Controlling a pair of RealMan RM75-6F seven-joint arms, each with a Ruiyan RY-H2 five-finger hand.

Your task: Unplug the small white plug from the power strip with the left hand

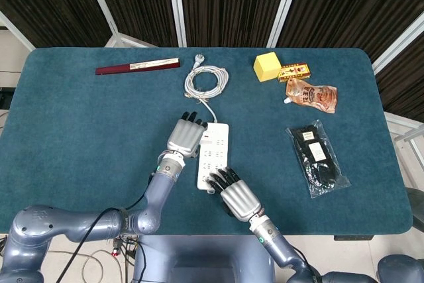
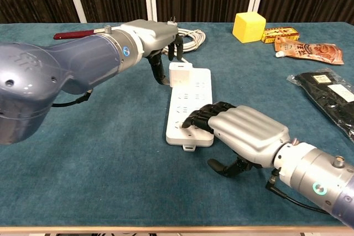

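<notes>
The white power strip (image 1: pixel 214 156) (image 2: pixel 191 107) lies lengthwise in the table's middle. The small white plug (image 2: pixel 180 72) sits in its far end; in the head view my left hand covers it. My left hand (image 1: pixel 187 135) (image 2: pixel 156 36) hovers at that far end with fingers apart. Its thumb hangs just left of the plug and its other fingers curl behind it, and no grip shows. My right hand (image 1: pixel 235 193) (image 2: pixel 243 134) rests its fingertips on the strip's near end, thumb hanging free below the edge.
The strip's coiled white cable (image 1: pixel 206 81) lies behind it. A dark red flat case (image 1: pixel 137 66) is at the back left. A yellow cube (image 1: pixel 267 66), a snack box (image 1: pixel 295 71) and an orange pouch (image 1: pixel 311 94) sit back right. A bagged black item (image 1: pixel 318 157) lies right.
</notes>
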